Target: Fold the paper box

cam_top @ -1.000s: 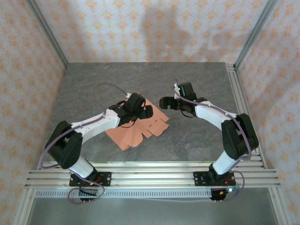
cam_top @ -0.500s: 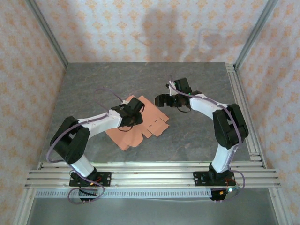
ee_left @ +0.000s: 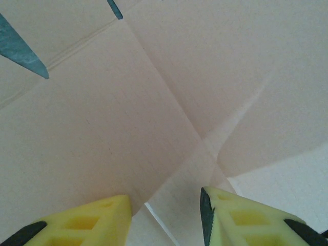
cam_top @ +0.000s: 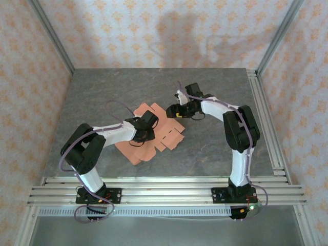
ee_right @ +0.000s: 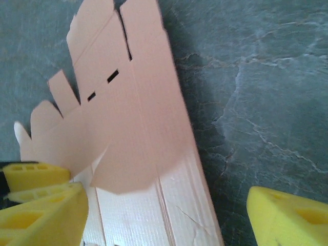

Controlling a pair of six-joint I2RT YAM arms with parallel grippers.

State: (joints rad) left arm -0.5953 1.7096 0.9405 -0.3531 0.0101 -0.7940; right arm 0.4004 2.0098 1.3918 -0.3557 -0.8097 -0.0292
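Note:
The paper box (cam_top: 154, 139) is a flat salmon-orange die-cut sheet with tabs and slits, lying mid-table. My left gripper (cam_top: 145, 127) is down on its middle. In the left wrist view the card (ee_left: 128, 102) sits very close, with creases and shadows across it; the left gripper (ee_left: 166, 210) has its yellow fingers (ee_left: 87, 220) a narrow gap apart, gripping nothing. My right gripper (cam_top: 175, 110) is at the sheet's far right corner. Seen from the right wrist, the right gripper (ee_right: 164, 215) stands wide open around a strip of the card (ee_right: 133, 102), brightly lit top side showing.
The grey stone-patterned table (cam_top: 215, 148) is bare to the right of the sheet and behind it. Aluminium rails run along the near edge (cam_top: 164, 192) and the right side (cam_top: 264, 118). Patterned walls enclose the table on three sides.
The left gripper drew back toward the sheet's middle and narrowed, uncovering the far tabs. The right gripper moved left to the sheet's far right corner and closed slightly.

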